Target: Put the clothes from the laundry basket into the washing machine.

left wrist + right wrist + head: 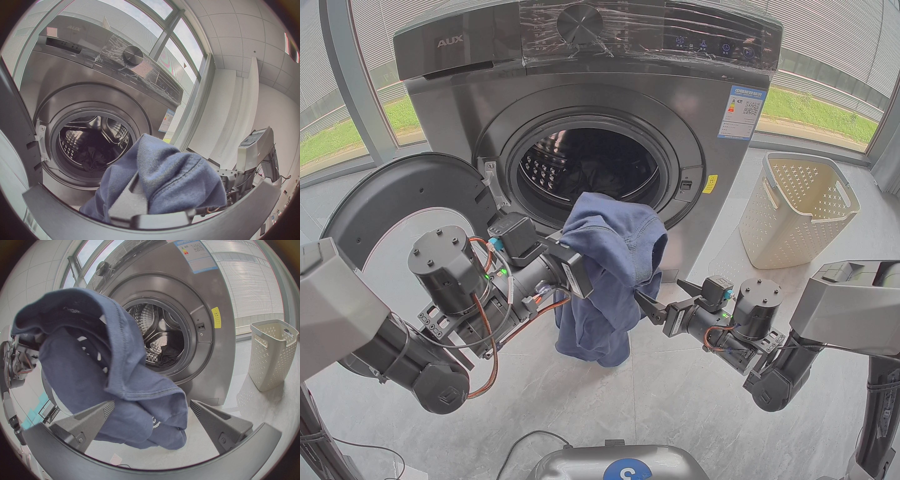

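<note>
The washing machine (725, 206) stands with its door (394, 194) swung fully open toward the robot's left, and the laundry basket (800, 212) sits on the floor just beside the machine on the right. The blue garment (612, 262) hangs in front of the drum opening, draped over the left gripper (584, 262); the cloth covers it, so whether it is clamped cannot be determined. The right gripper (150, 403) is spread wide, one jaw on each side of the garment's hanging lower part.

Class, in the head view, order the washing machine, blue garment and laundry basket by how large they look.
Largest: washing machine.
Then blue garment and laundry basket, which look about alike; the garment hangs nearer the camera, so ranking them is unsure.
</note>
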Available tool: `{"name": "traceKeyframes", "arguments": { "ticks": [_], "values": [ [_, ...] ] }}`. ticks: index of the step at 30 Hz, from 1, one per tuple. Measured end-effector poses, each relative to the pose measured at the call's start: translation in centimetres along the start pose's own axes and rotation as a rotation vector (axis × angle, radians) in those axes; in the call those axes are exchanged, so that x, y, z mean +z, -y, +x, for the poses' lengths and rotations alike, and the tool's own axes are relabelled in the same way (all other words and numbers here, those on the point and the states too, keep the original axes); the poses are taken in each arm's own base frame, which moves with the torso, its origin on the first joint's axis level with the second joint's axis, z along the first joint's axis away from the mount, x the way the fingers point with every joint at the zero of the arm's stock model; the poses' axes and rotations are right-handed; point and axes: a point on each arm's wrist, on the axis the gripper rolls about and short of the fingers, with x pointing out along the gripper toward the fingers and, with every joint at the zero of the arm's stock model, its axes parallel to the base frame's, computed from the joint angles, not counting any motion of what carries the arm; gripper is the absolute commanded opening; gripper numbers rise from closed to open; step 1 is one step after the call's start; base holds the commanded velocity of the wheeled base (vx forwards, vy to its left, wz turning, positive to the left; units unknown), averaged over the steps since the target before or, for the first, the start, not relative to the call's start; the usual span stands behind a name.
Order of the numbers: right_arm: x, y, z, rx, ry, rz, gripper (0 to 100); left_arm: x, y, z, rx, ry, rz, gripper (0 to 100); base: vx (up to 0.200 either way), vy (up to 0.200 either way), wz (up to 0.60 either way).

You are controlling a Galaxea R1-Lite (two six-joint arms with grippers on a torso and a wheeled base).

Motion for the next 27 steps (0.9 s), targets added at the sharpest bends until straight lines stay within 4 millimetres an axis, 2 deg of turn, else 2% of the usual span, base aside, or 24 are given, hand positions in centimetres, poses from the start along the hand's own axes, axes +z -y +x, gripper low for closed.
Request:
{"name": "traceKeyframes", "arguments": {
  "ticks": [13,18,27],
  "values": [
    [-0.9,2.3,3.0,-0.041,0.048,-0.004,100,0.1,1.0,-0.6,-0.022,-0.009,-0.008,0,0.0,0.0,0.0],
    [-1.5,1.7,3.3,-0.024,0.041,-0.006,100,0.2,1.1,-0.7,-0.025,-0.008,-0.009,0,0.0,0.0,0.0],
    [-1.1,0.9,4.3,0.017,0.077,-0.006,100,0.0,1.3,-0.8,-0.028,-0.015,-0.011,0,0.0,0.0,0.0]
  ]
}}
